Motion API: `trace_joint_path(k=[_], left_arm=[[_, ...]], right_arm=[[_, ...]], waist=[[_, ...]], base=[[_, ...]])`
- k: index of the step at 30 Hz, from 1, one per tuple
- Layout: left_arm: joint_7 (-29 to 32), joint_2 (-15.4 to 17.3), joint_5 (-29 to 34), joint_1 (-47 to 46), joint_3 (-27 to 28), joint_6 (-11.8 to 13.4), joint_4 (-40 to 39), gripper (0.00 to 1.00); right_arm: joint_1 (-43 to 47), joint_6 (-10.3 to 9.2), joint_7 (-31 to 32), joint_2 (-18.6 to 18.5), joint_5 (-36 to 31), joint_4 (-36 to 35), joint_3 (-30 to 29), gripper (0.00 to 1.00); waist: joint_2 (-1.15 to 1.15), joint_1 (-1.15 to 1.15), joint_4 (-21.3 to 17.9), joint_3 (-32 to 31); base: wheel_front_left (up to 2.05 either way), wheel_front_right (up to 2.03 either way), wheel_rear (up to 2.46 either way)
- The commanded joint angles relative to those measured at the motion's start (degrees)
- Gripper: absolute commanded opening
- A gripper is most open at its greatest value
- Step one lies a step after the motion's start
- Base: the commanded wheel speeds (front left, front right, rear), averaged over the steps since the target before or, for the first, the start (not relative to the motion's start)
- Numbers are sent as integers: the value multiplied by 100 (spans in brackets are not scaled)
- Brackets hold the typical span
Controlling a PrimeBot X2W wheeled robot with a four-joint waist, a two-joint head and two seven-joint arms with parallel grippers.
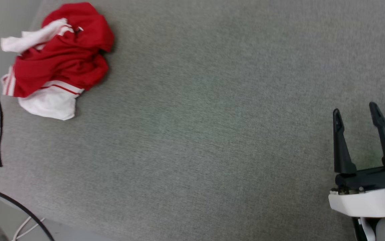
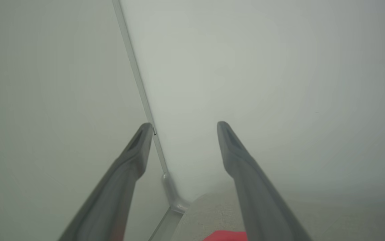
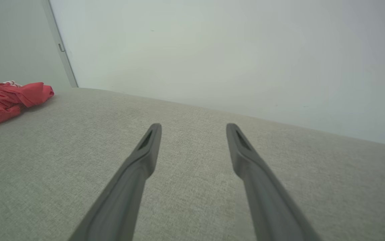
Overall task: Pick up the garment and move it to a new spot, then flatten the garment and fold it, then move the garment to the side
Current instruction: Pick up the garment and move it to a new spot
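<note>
Holding left gripper [image 2: 184, 124] and right gripper [image 1: 355, 107] wide open, empty, likely readying a pickup; leaving garment [image 1: 58, 60] bunched at the far-left corner of the surface [image 1: 212, 134].

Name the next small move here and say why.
Probably lower the left gripper toward the garment to grasp it. The garment lies crumpled at the left of the grey surface, and its red edge shows low between that gripper's open jaws. The right gripper, also open, sits far off.

One garment [image 1: 58, 57], one left pincer [image 2: 184, 124], one right pincer [image 1: 355, 108]
</note>
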Motion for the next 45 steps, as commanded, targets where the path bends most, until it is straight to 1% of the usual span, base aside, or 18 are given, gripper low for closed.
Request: trace_joint_path(k=[1, 4, 7, 8, 9, 11, 14, 19, 22, 26, 30, 31, 32, 33, 35, 40, 42, 45], left_arm=[[291, 124, -76, -134, -73, -38, 171, 100], [883, 492, -226, -463, -259, -65, 387, 100], [1711, 737, -630, -626, -504, -78, 679, 100], [1972, 835, -806, -682, -617, -76, 726, 100], [2493, 1094, -1180, -727, -907, -77, 769, 100], [3021, 1287, -1620, -681, -1215, -78, 809, 100], [3662, 1575, -2248, -634, -1570, -79, 803, 100], [4763, 1954, -3157, -491, -2181, -76, 771, 100], [5197, 2129, -3497, -398, -2530, -76, 754, 100], [5430, 2206, -3704, -334, -2972, -77, 833, 100], [5453, 2050, -3837, -309, -3376, -78, 1060, 100], [5421, 1973, -3953, -343, -3377, -78, 1153, 100], [5397, 1931, -3967, -378, -3433, -78, 1199, 38], [5378, 1966, -3948, -403, -3505, -78, 1242, 0], [5265, 2035, -4015, -495, -3569, -78, 1275, 0], [4884, 2412, -4094, -847, -3663, -78, 1112, 0], [4797, 2587, -4031, -942, -3799, -78, 970, 0], [4671, 2743, -4013, -1116, -4001, -78, 709, 0]], right_arm=[[-125, -2, -10, -45, -40, -75, 6, 100], [-229, -3, -10, -78, -52, -213, -19, 100], [-304, -2, -10, -97, -81, -337, 4, 100], [-324, -2, -10, -103, -82, -375, 10, 100], [-361, -2, -10, -131, -86, -436, 36, 100], [-386, -3, -10, -147, -105, -483, 37, 100], [-441, -3, -10, -174, -142, -545, 16, 100], [-463, -3, -10, -222, -174, -601, 23, 100], [-504, -3, -10, -241, -193, -622, 12, 100], [-552, -3, -10, -260, -197, -614, 27, 100], [-596, -3, -8, -258, -208, -582, 56, 100], [-608, -3, -8, -256, -212, -574, 55, 100], [-620, -3, -8, -251, -212, -558, 61, 100], [-639, -3, -8, -248, -200, -551, 80, 100], [-648, -3, -9, -237, -183, -533, 91, 100], [-628, -2, -10, -154, -82, -444, 136, 100], [-621, -3, -10, -112, -24, -376, 190, 100], [-627, -3, -10, -53, 39, -274, 246, 100]], waist=[[0, -2, -204, 348], [0, -2, -309, 541], [0, -2, -397, 699], [0, -2, -421, 749], [0, -2, -472, 850], [0, -2, -516, 953], [0, -2, -566, 1110], [0, -2, -666, 1315], [0, -2, -710, 1424], [0, -2, -754, 1543], [0, -2, -787, 1592], [0, -2, -784, 1592], [0, -2, -785, 1582], [0, -2, -792, 1566], [0, -2, -793, 1495], [0, -2, -776, 1159], [0, -2, -785, 972], [0, -2, -810, 679]], base=[[0, 0, 0], [0, 0, 0], [0, 0, 0], [0, 0, 0], [0, 0, 0], [0, 0, 0], [0, 0, 0], [0, 0, 0], [0, 0, 0], [0, 0, 0], [0, 0, 0], [0, 0, 0], [0, 0, 0], [0, 0, 0], [0, 0, 0], [0, 0, 0], [0, 0, 0], [0, 0, 0]])
